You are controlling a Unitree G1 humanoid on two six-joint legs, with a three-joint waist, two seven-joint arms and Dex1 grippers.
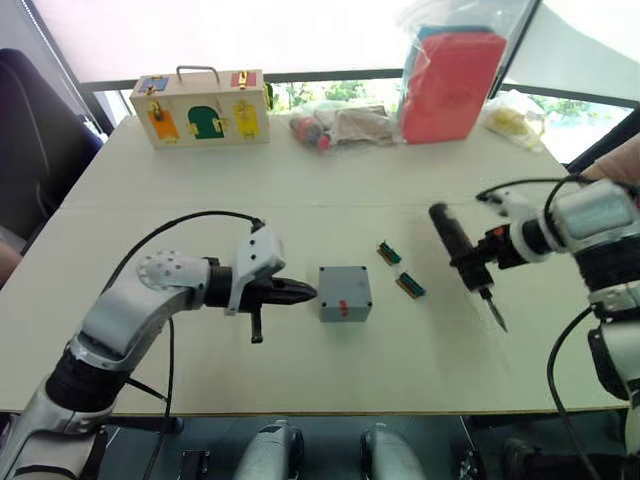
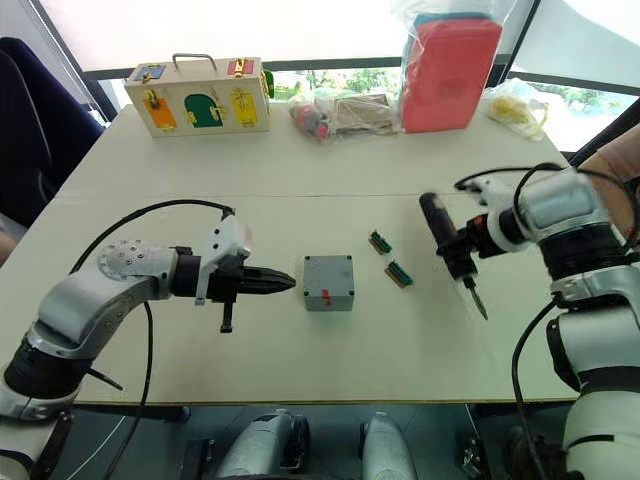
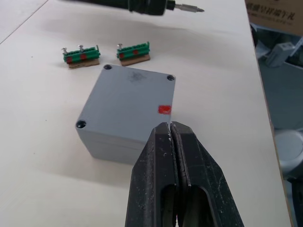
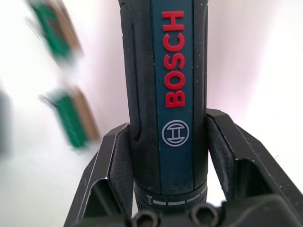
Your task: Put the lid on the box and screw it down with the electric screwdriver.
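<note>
The lid (image 3: 132,97) is already seated on the box (image 1: 345,294) near the table (image 1: 300,180) front, with the left gripper (image 3: 170,130) pinched shut, empty, just beside the red-marked edge. The screwdriver (image 1: 462,256), clamped in the right gripper (image 4: 165,137), is probably best brought upright over a corner hole. Holes and the two green strips' (image 3: 106,53) upright screws are plain in the left wrist view; the tool's label is readable in the right wrist view.

I get strong daylight from the windows (image 1: 330,95) at twelve o'clock, washing the far table (image 1: 400,180) pale. Shadows under the box (image 1: 345,293) are soft and short. My right wrist view is blown white, with the green strips (image 4: 71,118) at nine o'clock blurred; the electric screwdriver (image 4: 173,94) label stays sharp.
</note>
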